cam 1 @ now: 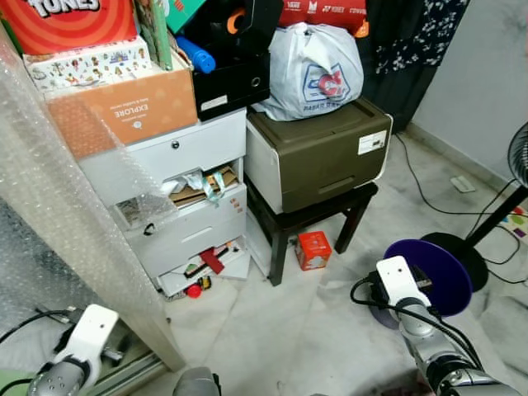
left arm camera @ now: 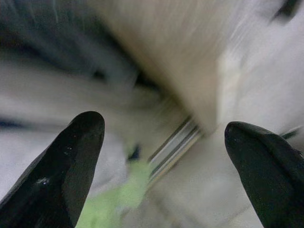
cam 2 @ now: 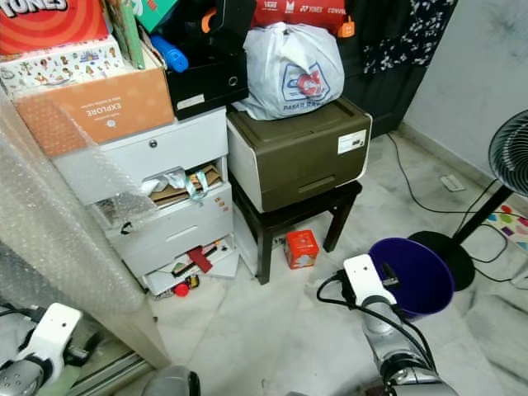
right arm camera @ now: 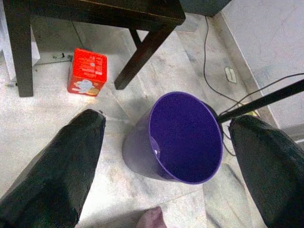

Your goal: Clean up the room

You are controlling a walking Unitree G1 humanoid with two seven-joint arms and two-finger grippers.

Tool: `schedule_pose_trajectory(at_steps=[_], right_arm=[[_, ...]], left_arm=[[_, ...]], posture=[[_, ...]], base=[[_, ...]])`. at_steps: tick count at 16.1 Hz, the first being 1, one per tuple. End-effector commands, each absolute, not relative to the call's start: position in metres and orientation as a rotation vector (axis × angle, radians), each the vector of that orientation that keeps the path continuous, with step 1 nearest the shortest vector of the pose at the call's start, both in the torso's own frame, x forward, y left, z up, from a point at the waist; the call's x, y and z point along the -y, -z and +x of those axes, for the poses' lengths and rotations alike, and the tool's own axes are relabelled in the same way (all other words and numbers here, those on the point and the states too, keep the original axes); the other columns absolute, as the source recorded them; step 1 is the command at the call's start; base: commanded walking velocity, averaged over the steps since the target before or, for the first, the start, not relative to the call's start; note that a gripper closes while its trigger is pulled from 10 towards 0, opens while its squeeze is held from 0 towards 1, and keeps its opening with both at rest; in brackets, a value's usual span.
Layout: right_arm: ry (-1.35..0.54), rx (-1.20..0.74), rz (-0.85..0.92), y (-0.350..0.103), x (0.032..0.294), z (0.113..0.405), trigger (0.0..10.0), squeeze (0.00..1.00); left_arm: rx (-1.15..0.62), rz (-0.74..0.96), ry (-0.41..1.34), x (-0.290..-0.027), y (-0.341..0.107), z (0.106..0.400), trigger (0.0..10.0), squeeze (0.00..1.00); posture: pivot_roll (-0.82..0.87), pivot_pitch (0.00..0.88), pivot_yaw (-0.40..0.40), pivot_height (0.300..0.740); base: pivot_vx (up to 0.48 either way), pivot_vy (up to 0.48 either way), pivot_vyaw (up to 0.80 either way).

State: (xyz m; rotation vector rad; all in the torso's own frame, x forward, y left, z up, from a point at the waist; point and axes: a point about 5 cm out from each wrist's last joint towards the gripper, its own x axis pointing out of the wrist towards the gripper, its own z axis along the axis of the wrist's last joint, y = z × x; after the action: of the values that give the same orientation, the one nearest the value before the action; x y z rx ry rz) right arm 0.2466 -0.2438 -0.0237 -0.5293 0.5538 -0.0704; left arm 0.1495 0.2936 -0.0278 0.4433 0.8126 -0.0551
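Observation:
A purple bin (right arm camera: 185,137) stands upright on the marble floor, its mouth facing up, and it looks empty inside. My right gripper (right arm camera: 167,118) hovers over it, open, with one finger on each side of the bin. A small red box (cam 1: 313,249) lies on the floor under the dark stool (cam 1: 285,235), to the left of the bin. My left gripper (left arm camera: 164,123) is open low at the left, near a metal rail (left arm camera: 175,145) and something green (left arm camera: 118,199); that view is blurred.
A white drawer unit (cam 1: 190,214) has its drawers open and spilling clutter. An olive case (cam 1: 318,153) with a plastic bag (cam 1: 309,70) on top sits on the stool. A fan stand (cam 1: 495,223) and cables lie right. A bubble-wrapped panel (cam 1: 58,223) fills the left.

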Motion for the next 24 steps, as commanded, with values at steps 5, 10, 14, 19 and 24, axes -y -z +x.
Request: schedule_pose_trajectory(at_steps=[5,10,14,19,24], right_arm=[[0.005,-0.721,-0.467,0.043,0.233,0.233,10.0,0.00],[-0.030,-0.835,-0.493,0.058,0.233,0.213,10.0,0.00],[-0.087,-0.837,-0.507,0.059,0.227,0.213,10.0,0.00],[-0.092,-0.857,-0.508,0.061,0.229,0.210,10.0,0.00],[-0.094,-0.851,-0.495,0.060,0.227,0.211,10.0,0.00]], left_arm=[[-0.885,0.524,-0.245,-0.308,0.043,0.171,10.0,0.00],[-0.897,0.415,-0.411,-0.297,0.045,0.190,10.0,0.00],[-0.978,0.433,-0.466,-0.299,0.054,0.178,10.0,0.00],[-0.978,0.329,-0.691,-0.315,0.050,0.168,10.0,0.00],[-0.961,0.257,-0.704,-0.319,0.048,0.171,10.0,0.00]], posture=[[0.05,0.000,-0.062,0.740],[0.01,0.000,-0.048,0.740],[-0.01,0.000,-0.045,0.740],[-0.01,0.000,-0.045,0.740],[-0.01,0.000,-0.045,0.740]], base=[[0.000,0.000,0.00],[0.000,0.000,0.00],[0.000,0.000,0.00],[0.000,0.000,0.00],[0.000,0.000,0.31]])
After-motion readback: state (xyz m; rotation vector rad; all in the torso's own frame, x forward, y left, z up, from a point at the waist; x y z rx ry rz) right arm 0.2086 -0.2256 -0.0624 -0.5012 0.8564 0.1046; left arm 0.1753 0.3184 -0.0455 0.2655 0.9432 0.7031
